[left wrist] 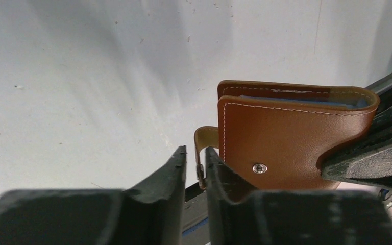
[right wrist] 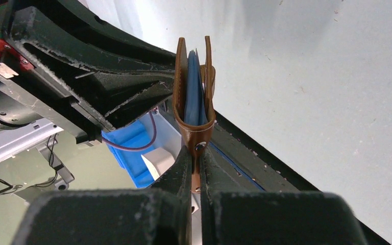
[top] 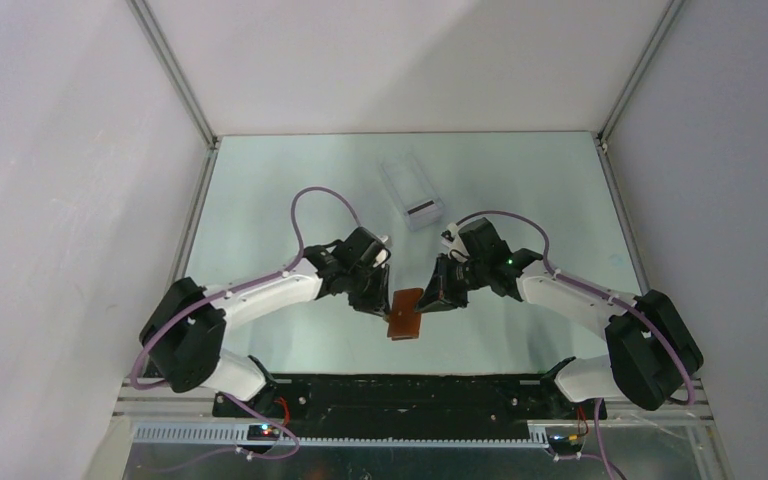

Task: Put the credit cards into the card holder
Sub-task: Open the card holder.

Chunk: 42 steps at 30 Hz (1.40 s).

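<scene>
The card holder [top: 406, 313], tan-brown leather, hangs above the table between my two grippers. My right gripper [right wrist: 196, 158] is shut on its lower leather edge, holding it on edge so the blue-grey inner pockets [right wrist: 195, 92] show. In the left wrist view the holder [left wrist: 286, 138] sits to the right, folded, with its snap stud showing. Its snap tab [left wrist: 200, 153] runs between my left gripper's [left wrist: 196, 150] fingers. Those jaws stand narrow, with a slit still left beside the tab. The credit cards [top: 412, 195] lie as a pale pile with a dark stripe on the table behind.
Grey walls and metal rails [top: 200, 130] close in the pale table [top: 290, 180] on three sides. A black base strip [top: 410, 395] runs along the near edge, and purple cables [top: 310, 200] loop over both arms.
</scene>
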Motion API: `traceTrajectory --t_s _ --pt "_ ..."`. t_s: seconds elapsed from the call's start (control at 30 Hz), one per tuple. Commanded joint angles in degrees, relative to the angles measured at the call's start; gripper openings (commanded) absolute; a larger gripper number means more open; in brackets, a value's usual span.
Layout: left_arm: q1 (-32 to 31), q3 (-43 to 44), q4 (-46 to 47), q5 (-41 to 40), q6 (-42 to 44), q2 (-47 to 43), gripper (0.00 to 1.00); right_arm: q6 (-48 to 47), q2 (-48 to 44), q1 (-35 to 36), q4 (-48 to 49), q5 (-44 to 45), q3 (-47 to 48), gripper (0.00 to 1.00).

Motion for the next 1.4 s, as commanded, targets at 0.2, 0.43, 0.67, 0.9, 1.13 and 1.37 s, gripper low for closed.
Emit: traceTrajectory --t_s 0.2,0.43,0.67,0.9,1.13,1.37 --pt "-0.19 -1.65 2.76 1.39 -0.58 -1.61 0.00 0.19 -2.27 -0.73 1.06 -1.64 2.14 0.00" --pt "0.10 -2.19 2.55 -1.85 -0.98 -7.10 0.00 0.32 -2.07 -1.54 1.46 -1.98 2.18 0.17" --pt "0.79 0.98 -2.81 -9.71 1.95 -16.35 0.00 -0.17 -5.27 -5.00 0.71 0.16 2.18 0.72" --pt "0.83 7.38 -5.88 -6.20 9.84 -18.63 0.00 -7.72 -10.44 -9.11 -3.09 1.13 2.19 0.94" --pt "0.88 15.59 -11.80 5.03 18.49 -16.40 0.00 -17.96 -17.23 -9.43 -1.50 4.12 3.30 0.99" --pt "0.88 21.18 -15.80 19.37 22.23 -17.03 0.00 -35.67 -24.24 -6.38 0.83 4.21 3.20 0.99"
